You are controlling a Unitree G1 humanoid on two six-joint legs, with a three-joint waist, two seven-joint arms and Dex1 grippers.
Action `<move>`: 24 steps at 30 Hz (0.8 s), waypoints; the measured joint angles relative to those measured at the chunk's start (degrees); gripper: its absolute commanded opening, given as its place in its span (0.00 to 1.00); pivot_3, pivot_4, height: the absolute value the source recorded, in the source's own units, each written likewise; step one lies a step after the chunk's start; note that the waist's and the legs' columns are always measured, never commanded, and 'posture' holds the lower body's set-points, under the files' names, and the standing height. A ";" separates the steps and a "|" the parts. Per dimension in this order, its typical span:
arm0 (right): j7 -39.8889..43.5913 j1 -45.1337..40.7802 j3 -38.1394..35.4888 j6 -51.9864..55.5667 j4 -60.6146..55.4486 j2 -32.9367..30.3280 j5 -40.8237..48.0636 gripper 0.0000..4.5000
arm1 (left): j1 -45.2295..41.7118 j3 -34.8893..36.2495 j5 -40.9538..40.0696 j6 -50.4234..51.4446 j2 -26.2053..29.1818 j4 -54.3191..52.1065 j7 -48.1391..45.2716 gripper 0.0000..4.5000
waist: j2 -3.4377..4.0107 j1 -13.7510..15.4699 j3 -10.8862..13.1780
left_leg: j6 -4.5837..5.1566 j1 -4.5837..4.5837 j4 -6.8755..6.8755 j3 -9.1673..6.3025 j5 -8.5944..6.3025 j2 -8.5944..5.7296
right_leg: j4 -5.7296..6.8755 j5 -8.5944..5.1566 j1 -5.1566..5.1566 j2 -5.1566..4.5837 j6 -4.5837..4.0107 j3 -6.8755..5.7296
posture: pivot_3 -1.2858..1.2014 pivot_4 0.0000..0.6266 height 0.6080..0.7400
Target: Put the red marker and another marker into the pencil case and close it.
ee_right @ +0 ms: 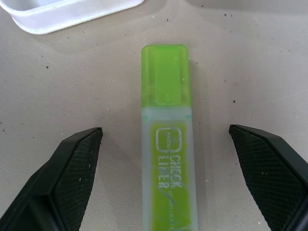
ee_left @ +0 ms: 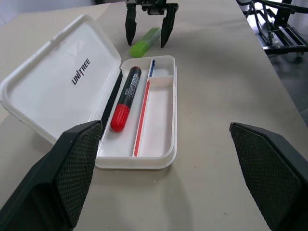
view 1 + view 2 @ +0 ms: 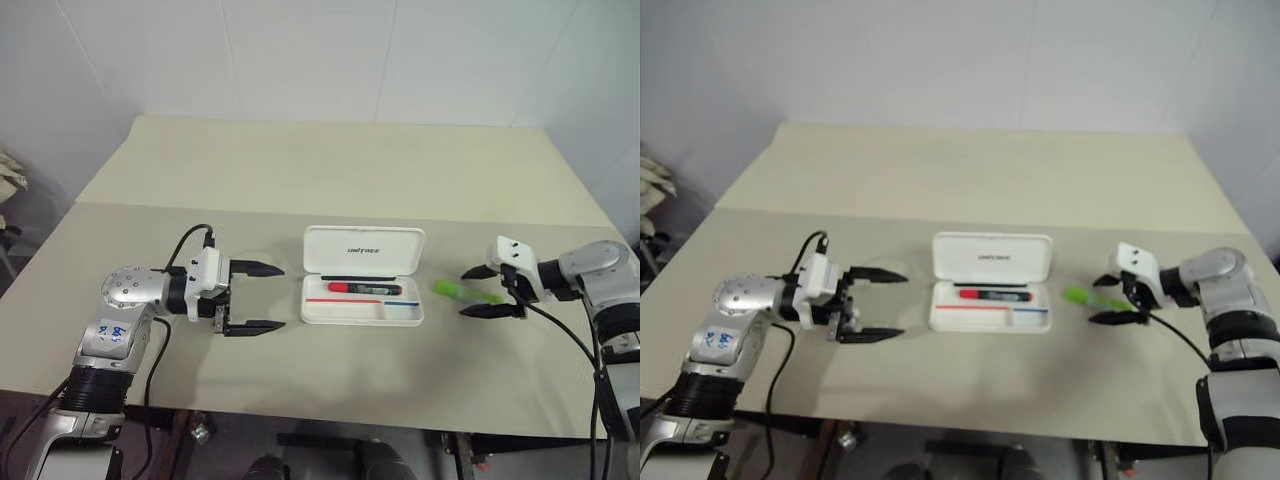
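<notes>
— While the pencil case [image 3: 362, 287] is lying open in the middle of the bench [image 3: 320, 170], where is the red marker [image 3: 363, 288] sitting?

— It is lying inside the tray, in the long compartment next to the hinge, red cap pointing toward the robot's left. The lid is standing tilted back behind the tray, with a dark logo showing on its inner face, and a red and a blue stripe are running along the tray's floor.

— And the green marker [image 1: 168, 144]?

— It is resting flat on the bench, just beside the case's right end and apart from it, cap end pointing at the case.

— Is anything holding it?

— No. The right gripper [image 3: 492, 291] is hovering over it with its fingers [image 1: 67, 178] spread wide, one on each side of the barrel, neither touching it.

— What about the other arm?

— The left gripper [image 3: 254, 298] is hanging off the case's left end, pointing at it, fingers [image 2: 72, 168] released and wide apart, grasping nothing. A gap of bare bench is showing between its fingertips and the tray.
</notes>
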 measured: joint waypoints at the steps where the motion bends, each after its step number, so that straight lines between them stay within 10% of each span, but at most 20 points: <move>1: -0.03 0.24 -0.12 0.02 -0.29 -0.02 0.02 0.96 | 0.00 -0.01 -0.03 0.21 0.00 -0.01 0.09 1.00 | 0.00 0.01 0.00 | 0.00 -0.01 0.01 0.00 0.00 -0.01 | 0.00 0.00 0.01 0.00 0.00 0.00 | 0.52 0.24 1.00; 11: 0.10 2.27 -0.88 1.01 -2.49 0.22 1.65 0.26 | -0.61 -0.20 -0.06 0.93 -0.09 0.02 0.07 1.00 | 0.00 -0.10 0.00 | 0.08 0.07 0.10 -0.01 -0.01 -0.04 | 0.11 0.03 0.08 0.01 -0.03 0.00 | 0.52 0.24 1.00; 24: -1.09 2.50 -1.68 2.79 -5.05 -0.25 1.84 0.24 | -2.34 -1.57 -0.06 1.00 -0.37 0.27 -0.62 1.00 | 0.03 -0.13 0.02 | 0.08 0.06 0.08 -0.02 0.00 -0.04 | 0.16 0.05 0.02 0.04 -0.05 0.00 | 0.52 0.24 1.00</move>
